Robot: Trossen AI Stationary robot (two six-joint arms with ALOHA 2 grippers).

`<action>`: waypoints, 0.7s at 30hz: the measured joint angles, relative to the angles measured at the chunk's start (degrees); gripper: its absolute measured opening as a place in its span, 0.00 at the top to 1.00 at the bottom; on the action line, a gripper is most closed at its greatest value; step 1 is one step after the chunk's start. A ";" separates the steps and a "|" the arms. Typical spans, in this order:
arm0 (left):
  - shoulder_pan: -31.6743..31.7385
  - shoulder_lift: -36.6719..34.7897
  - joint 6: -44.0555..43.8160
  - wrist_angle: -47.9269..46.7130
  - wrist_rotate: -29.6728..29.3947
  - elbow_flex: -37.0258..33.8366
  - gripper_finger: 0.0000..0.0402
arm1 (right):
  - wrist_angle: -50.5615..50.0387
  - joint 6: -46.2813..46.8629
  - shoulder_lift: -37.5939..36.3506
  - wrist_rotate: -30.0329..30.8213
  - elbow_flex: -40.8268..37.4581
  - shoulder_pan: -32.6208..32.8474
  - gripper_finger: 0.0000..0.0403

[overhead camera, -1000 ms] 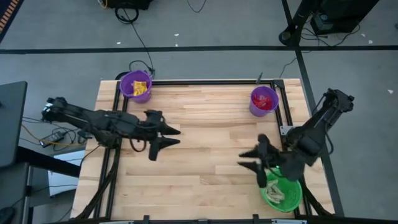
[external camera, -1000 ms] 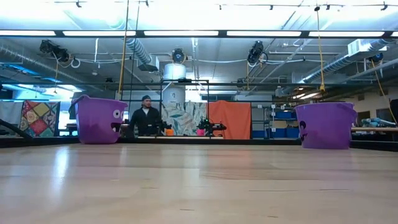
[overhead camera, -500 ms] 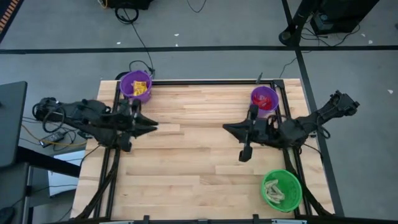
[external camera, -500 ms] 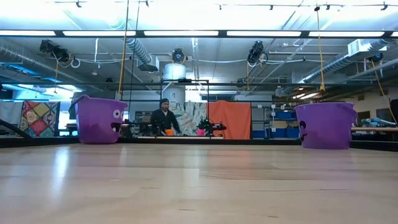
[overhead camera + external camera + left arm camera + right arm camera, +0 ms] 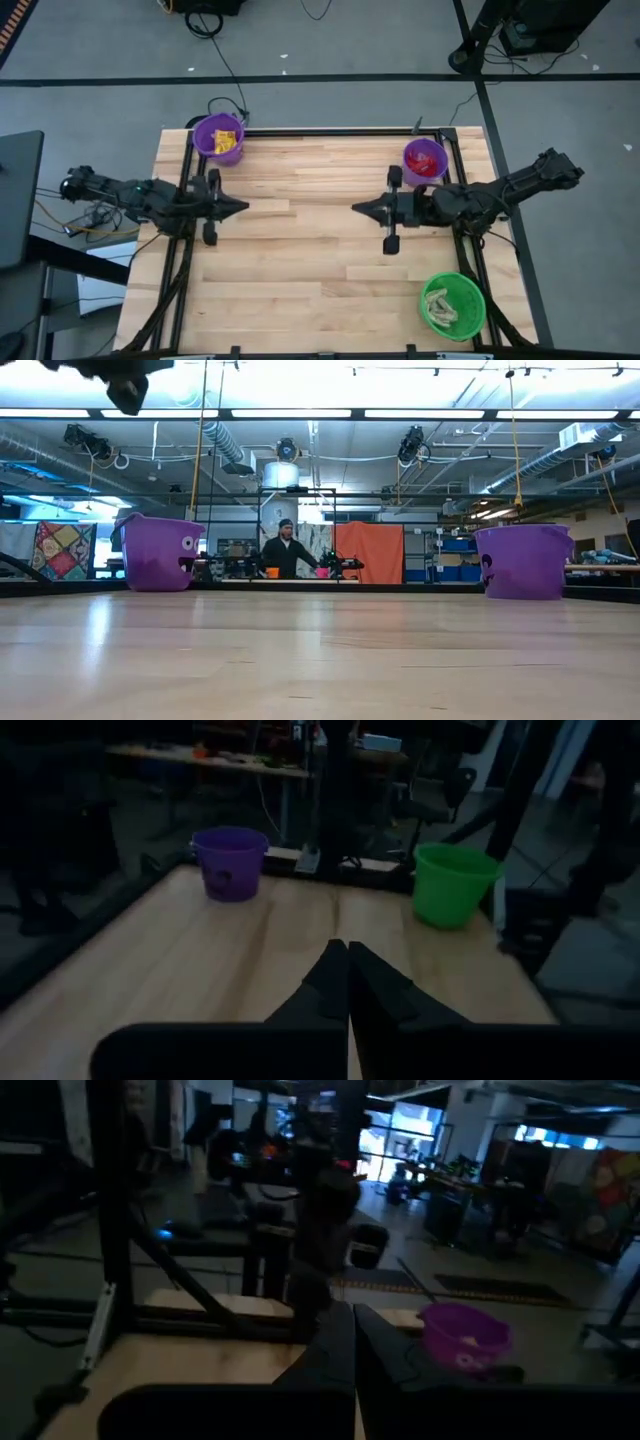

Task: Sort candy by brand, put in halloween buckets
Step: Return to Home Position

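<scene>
Right arm swings off the green bucket [image 5: 481, 310], which now sits off to the side of right gripper [image 5: 360, 209], far from left gripper [image 5: 238, 207] opposite; both clenched empty

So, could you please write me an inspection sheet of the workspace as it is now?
Surface: wooden table, no loose candy seen on it.
Job's things: left-side purple bucket holds yellow candy; right-side purple bucket holds red candy; green bucket holds cream-tan pieces.
Clutter: nothing seen.
Grippers: left gripper and right gripper are both shut and empty, above the table, pointing at each other.
Cables: black cable on the floor behind the table; wires beside its left edge.
Surroundings: grey floor; a person far behind the table.
</scene>
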 joint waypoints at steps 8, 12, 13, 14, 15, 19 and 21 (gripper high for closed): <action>0.11 -1.37 6.42 10.10 -12.63 -6.39 1.00 | 16.70 3.05 -10.81 -7.30 -17.43 -4.17 0.99; 0.39 -2.05 14.40 10.06 -13.77 -6.49 1.00 | 15.17 4.68 -17.23 -10.38 -23.76 -6.44 0.99; 1.05 -2.26 15.17 10.13 -13.89 -6.46 1.00 | 13.79 4.67 -18.98 -10.59 -25.05 -7.12 0.99; 2.07 -2.46 15.21 10.15 -14.10 -6.42 1.00 | 12.71 4.72 -20.51 -10.74 -26.21 -7.82 0.99; 3.14 -2.68 15.10 10.29 -14.11 -6.40 1.00 | 11.76 4.98 -22.08 -10.90 -27.19 -8.60 0.99; 8.46 -3.87 13.68 9.97 -6.41 -6.88 1.00 | 10.80 6.23 -27.51 -14.03 -30.55 -11.07 0.99; 11.07 -3.83 13.66 9.84 -0.83 -7.99 1.00 | 10.13 6.24 -29.47 -15.73 -31.78 -11.88 0.99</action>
